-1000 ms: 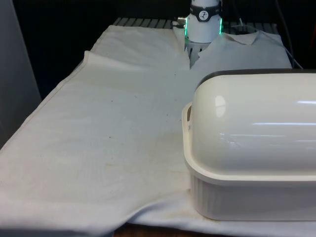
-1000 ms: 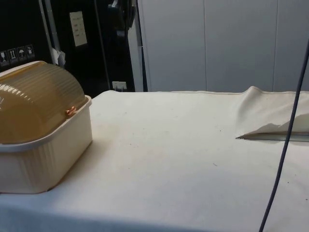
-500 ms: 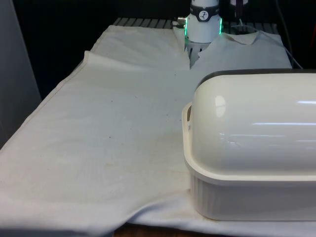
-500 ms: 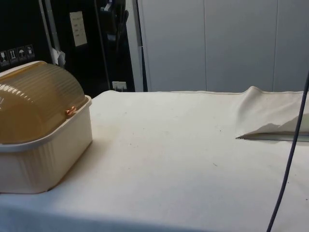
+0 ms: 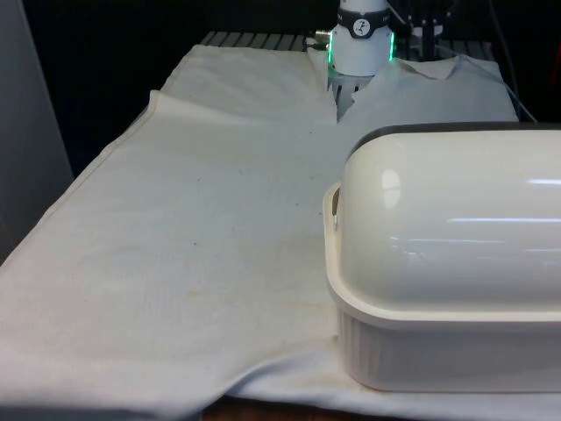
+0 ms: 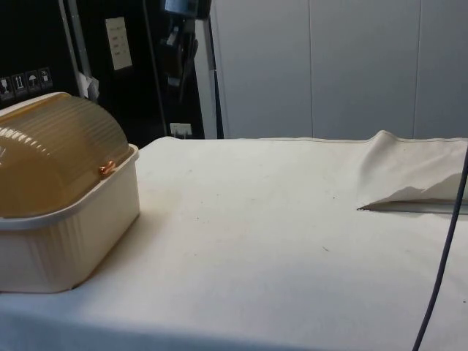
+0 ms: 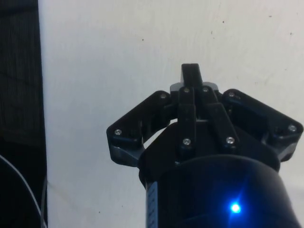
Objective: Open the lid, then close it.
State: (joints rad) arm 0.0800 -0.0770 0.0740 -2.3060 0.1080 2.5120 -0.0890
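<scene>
In the front view the bread box [image 5: 447, 263] sat at the near end of the cloth [image 5: 202, 237], on the front view's right, with its domed lid [image 5: 456, 210] down. It had not shifted over the last second. The gripper [image 5: 429, 22] had come into sight at the far end, beside the robot's base, where a second before only its tip showed.

In the side view the box [image 6: 62, 212] stood by the table's edge, lid [image 6: 55, 153] shut. The gripper [image 6: 179, 44] hung high against the dark cabinets, lower than a second earlier and well apart from the box.

In the wrist view the gripper [image 7: 191, 76] had its fingers pressed together, holding nothing, above bare cloth [image 7: 118, 57]. I judge the approach had only begun; opening was not yet started
</scene>
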